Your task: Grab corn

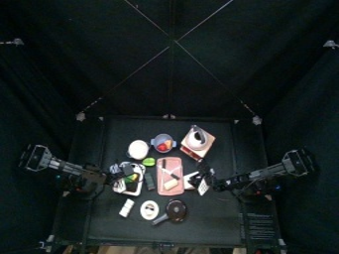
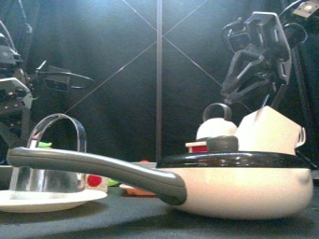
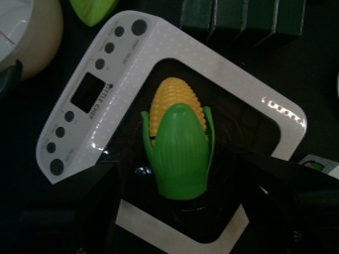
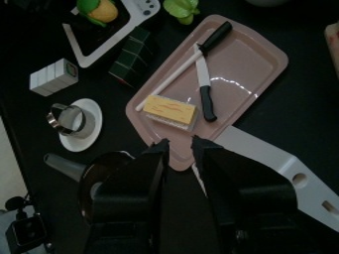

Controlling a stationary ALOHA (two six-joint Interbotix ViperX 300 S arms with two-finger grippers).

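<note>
The left gripper (image 3: 179, 213) is hovering over an ear of toy corn (image 3: 179, 139). Its dark fingers (image 3: 79, 203) are spreading wide, one to each side of the green husk end, without touching it. The corn, yellow kernels at one end and green husk at the other, is lying on the dark platform of a white toy induction cooker with a small display and a row of dots along its rim. A white dish edge (image 3: 34, 40) is showing just beyond the cooker's corner.

In the top view, this left gripper (image 1: 117, 179) is sitting over the left part of the tabletop (image 1: 119, 129), with the cooker beneath it.

The right gripper (image 4: 175, 159) is hovering above the near edge of a pink tray (image 4: 252, 64). Its fingers (image 4: 157, 169) are slightly open, holding nothing. On the tray, a black-handled knife (image 4: 203, 74) is lying beside a yellow block like butter (image 4: 169, 109). Near the tray, a small metal cup is standing on a white saucer (image 4: 73, 121).

In the front view, a cream saucepan (image 2: 230, 182) with a long grey handle is filling the foreground, and a white plate (image 2: 44, 201) is lying to its left.
</note>
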